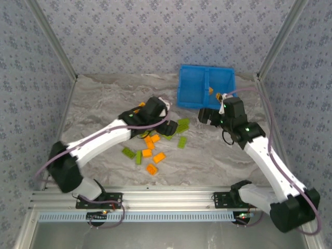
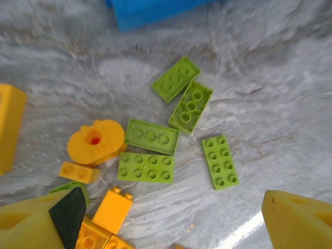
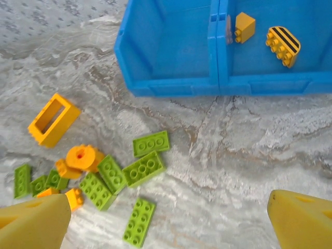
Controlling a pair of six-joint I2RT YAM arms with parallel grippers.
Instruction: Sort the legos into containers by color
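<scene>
The legos lie in a loose pile mid-table (image 1: pixel 155 142), orange and lime green. Over the pile hangs my left gripper (image 2: pixel 171 228), open, with nothing held between its fingers. Below it lie green bricks (image 2: pixel 145 167), a round orange piece (image 2: pixel 96 141) and an orange brick (image 2: pixel 113 209). My right gripper (image 3: pixel 166 228) is open and holds nothing, hovering near the front of the blue bin (image 3: pixel 218 85). The bin's right compartment holds two orange pieces (image 3: pixel 245 27) (image 3: pixel 283 45); the left compartment (image 3: pixel 171 41) is bare. An open orange frame (image 3: pixel 53 119) lies left of the pile.
The blue bin (image 1: pixel 205 85) stands at the back right of the marbled table. Patterned walls and metal posts close in the back and sides. Both arms reach inward from the near rail, the left gripper (image 1: pixel 155 115) and right gripper (image 1: pixel 208 115) about a bin's width apart.
</scene>
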